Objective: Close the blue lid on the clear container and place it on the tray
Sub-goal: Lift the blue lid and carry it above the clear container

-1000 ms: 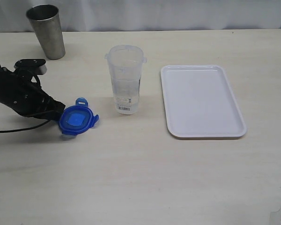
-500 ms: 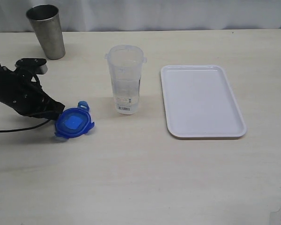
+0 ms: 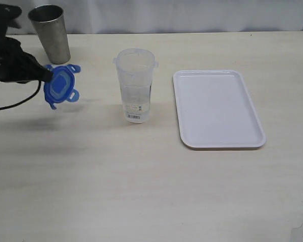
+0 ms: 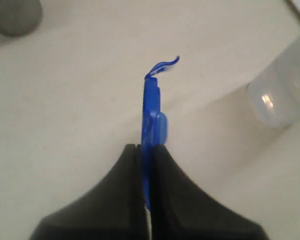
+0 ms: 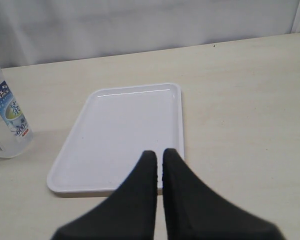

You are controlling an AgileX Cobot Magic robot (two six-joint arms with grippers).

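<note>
My left gripper [image 3: 42,75] is shut on the edge of the blue lid [image 3: 59,84], which hangs tilted in the air above the table at the left. In the left wrist view the blue lid [image 4: 151,120] is seen edge-on between the black fingers, gripper [image 4: 149,149]. The clear container [image 3: 136,84] stands upright and open-topped in the middle, to the right of the lid; it shows blurred in the left wrist view [image 4: 282,90]. The white tray [image 3: 217,108] lies empty to the container's right. My right gripper [image 5: 159,152] is shut on nothing, in the air short of the tray; it is out of the exterior view.
A grey steel cup [image 3: 50,33] stands at the back left, just behind the lifted lid. A black cable [image 3: 15,103] trails from the left arm across the table. The container's label [image 5: 10,112] shows at the right wrist view's edge.
My left gripper has lifted the blue lid off the table and carried it up and toward the back left, near the steel cup. The lid now hangs tilted. Container and tray have not moved.
</note>
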